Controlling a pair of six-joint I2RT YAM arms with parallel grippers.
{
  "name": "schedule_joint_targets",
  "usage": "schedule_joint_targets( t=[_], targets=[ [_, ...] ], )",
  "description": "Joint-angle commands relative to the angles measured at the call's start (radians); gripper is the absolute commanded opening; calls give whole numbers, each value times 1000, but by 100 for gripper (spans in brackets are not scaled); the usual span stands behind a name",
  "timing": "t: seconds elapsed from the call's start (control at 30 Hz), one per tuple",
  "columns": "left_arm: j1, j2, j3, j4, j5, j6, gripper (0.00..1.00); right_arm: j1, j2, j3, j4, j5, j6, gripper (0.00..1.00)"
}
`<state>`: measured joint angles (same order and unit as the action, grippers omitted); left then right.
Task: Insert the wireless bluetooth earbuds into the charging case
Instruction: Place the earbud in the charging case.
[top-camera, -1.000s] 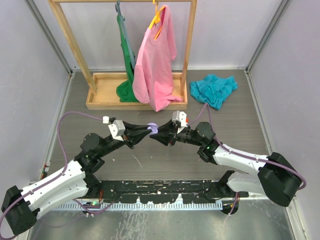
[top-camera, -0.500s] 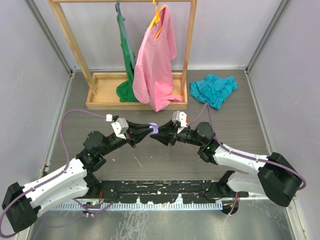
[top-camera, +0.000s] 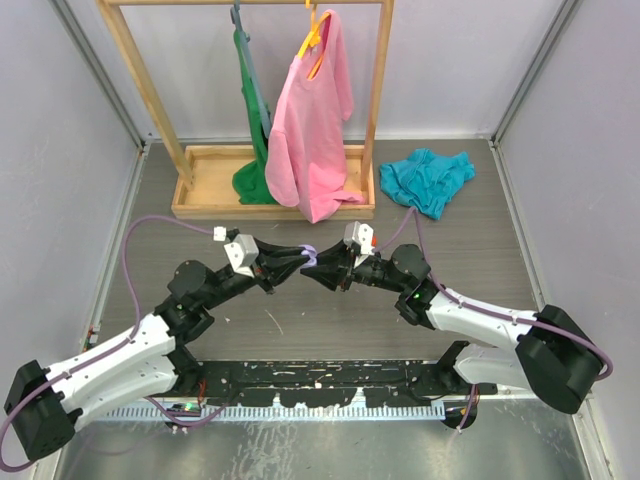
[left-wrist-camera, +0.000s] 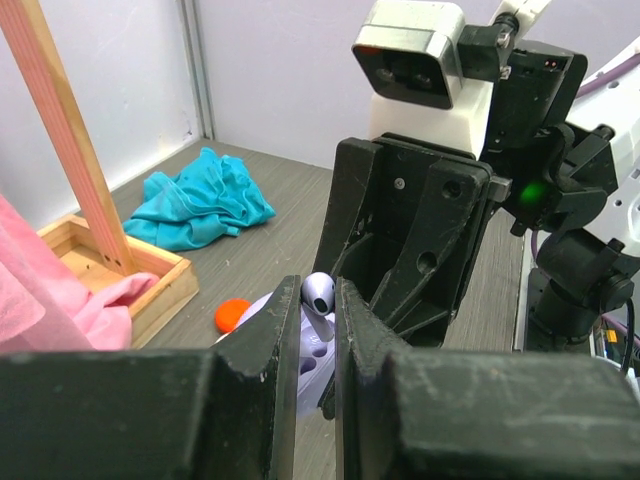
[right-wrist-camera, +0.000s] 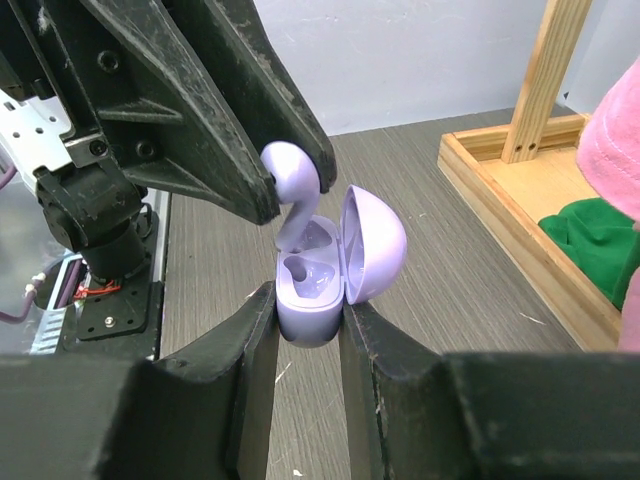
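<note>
**Left arm has closed in on the case; earbud at the mouth, not seated**

Left arm: over the last second its wrist has crept toward 1 o'clock in the top view, bringing the left end effector (top-camera: 297, 259) in against its partner above the middle of the bench (top-camera: 300, 330). Its jaws are narrow and clamped on the head of the lilac earbud (right-wrist-camera: 291, 175), with the stem hanging downward.

Centre: the charging case (right-wrist-camera: 312, 300) is held off the bench between the two arms, with its lid (right-wrist-camera: 375, 245) raised and tipped toward 3 o'clock in the right wrist view. The earbud stem reaches down to the case mouth. The head stands well above the rim, so the bud is judged not yet home. One socket nearer the camera shows bare. Which socket the stem is entering cannot be told.

Right arm: no movement noted across the same second. The right end effector (top-camera: 318, 268) is narrow, pinching the lower body of the case from both sides and presenting it upright.

Assessment: the change is a feeding stroke by the left arm against a steady holder. The insertion appears under way for this bud. It likely needs a further short push along the stem's line, then a release.

Surroundings: clothes rack (top-camera: 275, 195) at 12 o'clock and teal cloth (top-camera: 428, 178) at 1 o'clock, both well apart from the work.
</note>
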<state>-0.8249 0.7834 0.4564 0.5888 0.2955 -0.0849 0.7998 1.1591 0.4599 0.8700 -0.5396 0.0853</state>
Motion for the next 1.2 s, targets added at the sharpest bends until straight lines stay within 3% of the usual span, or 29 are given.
schedule_joint_targets(
  t=[0.0, 0.53, 1.17],
  targets=[
    [-6, 10, 22, 65, 1, 17, 3, 6, -34, 7, 44, 15, -14, 1],
    [-7, -45, -9, -61, -41, 59, 3, 6, -35, 2, 44, 17, -19, 1],
    [-25, -2, 16, 5, -27, 43, 5, 6, -35, 3, 47, 13, -18, 1]
  ],
)
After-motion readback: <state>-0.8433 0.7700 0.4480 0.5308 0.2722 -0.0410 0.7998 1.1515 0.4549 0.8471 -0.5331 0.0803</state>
